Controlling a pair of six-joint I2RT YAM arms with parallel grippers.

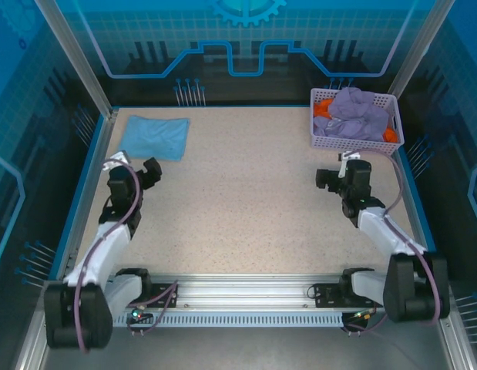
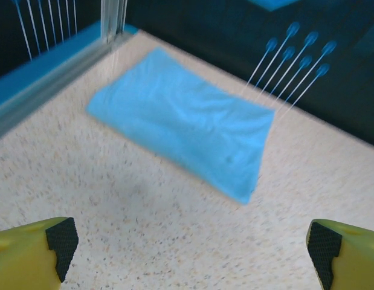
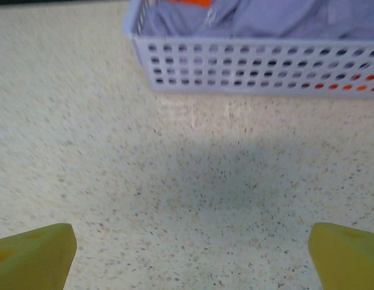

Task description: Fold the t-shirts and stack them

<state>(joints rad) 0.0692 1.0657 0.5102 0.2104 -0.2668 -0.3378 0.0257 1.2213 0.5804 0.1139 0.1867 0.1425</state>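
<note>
Both claws stood released, holding nothing; I had the left gripper (image 2: 193,244) spread wide over bare table (image 2: 144,229), the folded sky-blue t-shirt (image 2: 187,124) lying flat just ahead in the far left corner; the right gripper (image 3: 193,251) gaped likewise, facing the lavender basket (image 3: 253,66) at the far right, purple t-shirt (image 1: 360,108) and orange t-shirt (image 1: 323,109) heaped inside.

The left arm (image 1: 107,243) at lower left and right arm (image 1: 381,231) at lower right have white links, black joints and purple cables (image 1: 398,185); the left gripper (image 2: 193,244) has yellow fingers (image 2: 20,260) with black pads (image 2: 61,240)
</note>
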